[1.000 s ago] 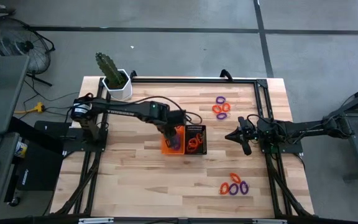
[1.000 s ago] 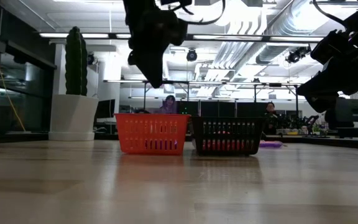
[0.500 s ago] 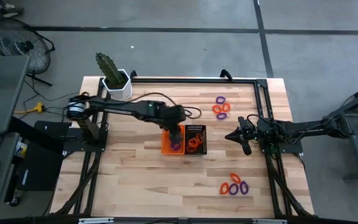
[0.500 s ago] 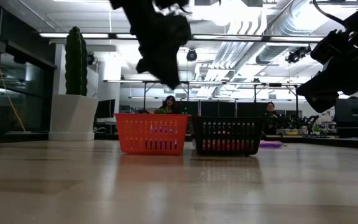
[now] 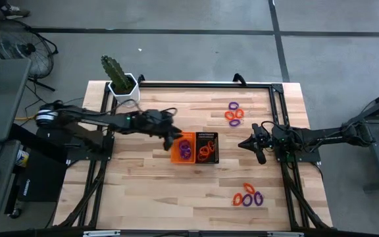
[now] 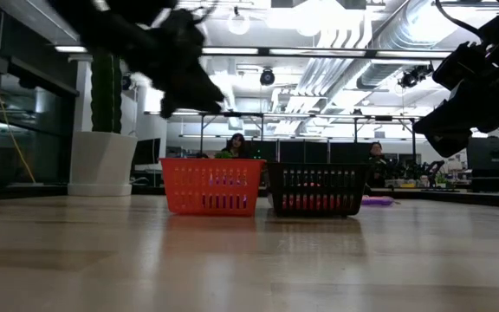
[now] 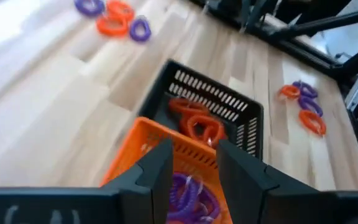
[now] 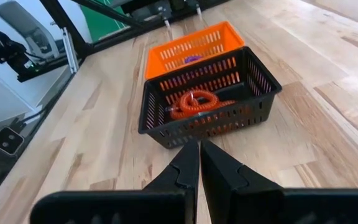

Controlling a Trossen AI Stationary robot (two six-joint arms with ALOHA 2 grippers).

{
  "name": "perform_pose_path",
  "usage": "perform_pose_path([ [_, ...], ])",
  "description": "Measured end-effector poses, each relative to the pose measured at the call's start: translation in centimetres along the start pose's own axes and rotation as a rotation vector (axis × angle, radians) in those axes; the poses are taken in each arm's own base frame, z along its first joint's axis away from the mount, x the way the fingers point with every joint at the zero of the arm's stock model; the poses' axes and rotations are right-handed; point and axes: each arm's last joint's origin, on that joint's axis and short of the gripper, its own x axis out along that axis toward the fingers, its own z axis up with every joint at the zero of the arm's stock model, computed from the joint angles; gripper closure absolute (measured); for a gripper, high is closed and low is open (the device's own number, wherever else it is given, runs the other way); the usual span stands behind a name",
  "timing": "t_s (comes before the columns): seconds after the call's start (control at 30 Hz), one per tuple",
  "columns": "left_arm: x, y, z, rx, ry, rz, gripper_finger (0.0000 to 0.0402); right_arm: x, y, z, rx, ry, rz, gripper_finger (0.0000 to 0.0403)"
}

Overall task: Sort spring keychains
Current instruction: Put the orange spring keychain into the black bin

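Two small bins stand side by side mid-table. The orange bin point(image 5: 182, 149) holds purple spring keychains point(image 7: 190, 198); the black bin point(image 5: 207, 147) holds orange ones point(image 8: 193, 102). Two loose mixed groups lie on the wood, one at the far right point(image 5: 234, 113) and one at the near right point(image 5: 247, 197). My left gripper point(image 5: 174, 138) hovers open and empty just left of the orange bin, above its rim point(image 7: 194, 165). My right gripper point(image 5: 252, 145) waits shut to the right of the black bin, pointing at it point(image 8: 199, 163).
A cactus in a white pot point(image 5: 122, 84) stands at the table's far left corner. Black frame rails point(image 5: 278, 118) run along the table's sides and far edge. Bare wood lies left of and in front of the bins.
My left gripper has stayed close to the orange bin and risen a little. It has tipped from pointing steeply down to pointing down at a slant toward the bins. The bins and loose keychains have stayed put.
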Motion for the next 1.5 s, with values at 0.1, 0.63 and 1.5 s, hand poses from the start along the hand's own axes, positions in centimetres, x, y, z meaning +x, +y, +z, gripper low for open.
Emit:
perform_pose_path([
  [0.1,-2.3,1.0,-0.9,0.052,-0.080,-0.005,0.0279,0.0,0.0,0.0,0.000,0.001,-0.001,0.0391],
  [0.63,-10.8,3.8,-8.0,0.181,-0.308,-0.124,0.0279,0.0,0.0,0.0,0.000,0.000,0.000,0.0391],
  [1.5,-13.1,3.7,-12.5,0.424,-0.494,-0.101,0.0279,0.0,0.0,0.0,0.000,0.000,-0.001,0.0391],
])
